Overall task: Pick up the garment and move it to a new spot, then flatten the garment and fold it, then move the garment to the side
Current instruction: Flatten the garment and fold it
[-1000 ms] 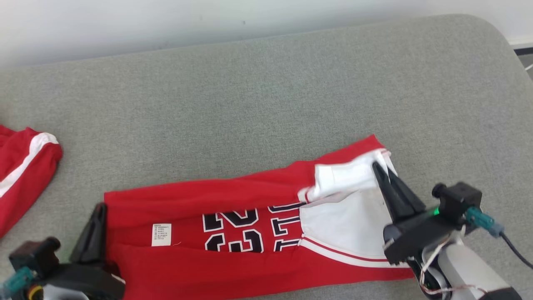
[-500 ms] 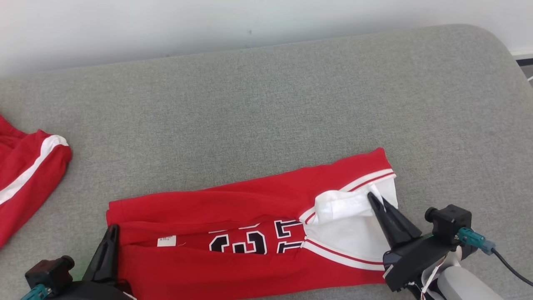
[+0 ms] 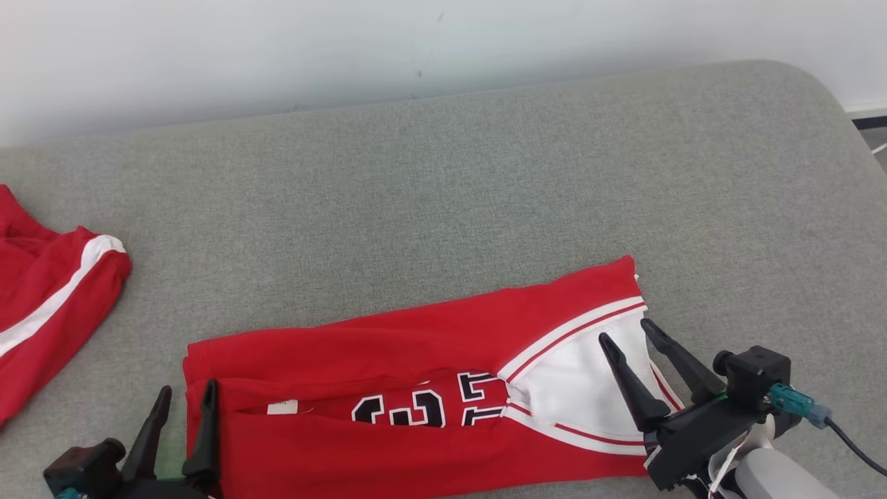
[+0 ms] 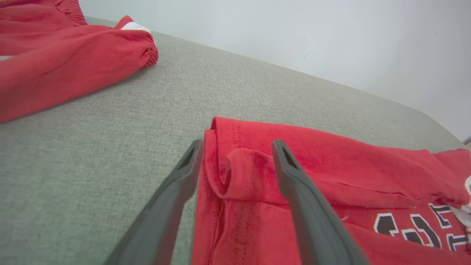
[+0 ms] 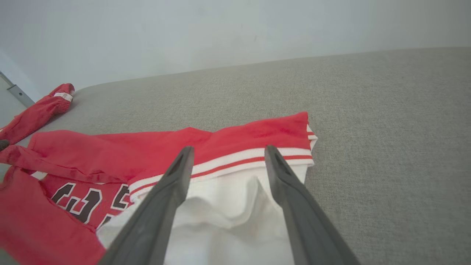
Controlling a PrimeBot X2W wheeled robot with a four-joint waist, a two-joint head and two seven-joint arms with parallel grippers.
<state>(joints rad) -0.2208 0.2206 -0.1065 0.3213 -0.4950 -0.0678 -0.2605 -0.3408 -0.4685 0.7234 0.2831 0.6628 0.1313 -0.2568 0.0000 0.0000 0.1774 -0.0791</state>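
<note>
Two open grippers bracket the garment (image 3: 388, 339): its red hem fold lies between the left gripper's (image 3: 188, 387) jaws, its white end between the right gripper's (image 3: 624, 329). Folding seems under way; the next move likely calls for pinching the ends for a crosswise fold.

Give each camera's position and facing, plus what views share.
Head view: high, looking down at the jersey on the cushion; left gripper lower left, right gripper lower right, both open.
Left wrist view: low on left arm, facing along its fingers over the jersey's plain red end.
Right wrist view: low on right arm, along its fingers over the white-trimmed end.
All share the jersey's number print.
</note>
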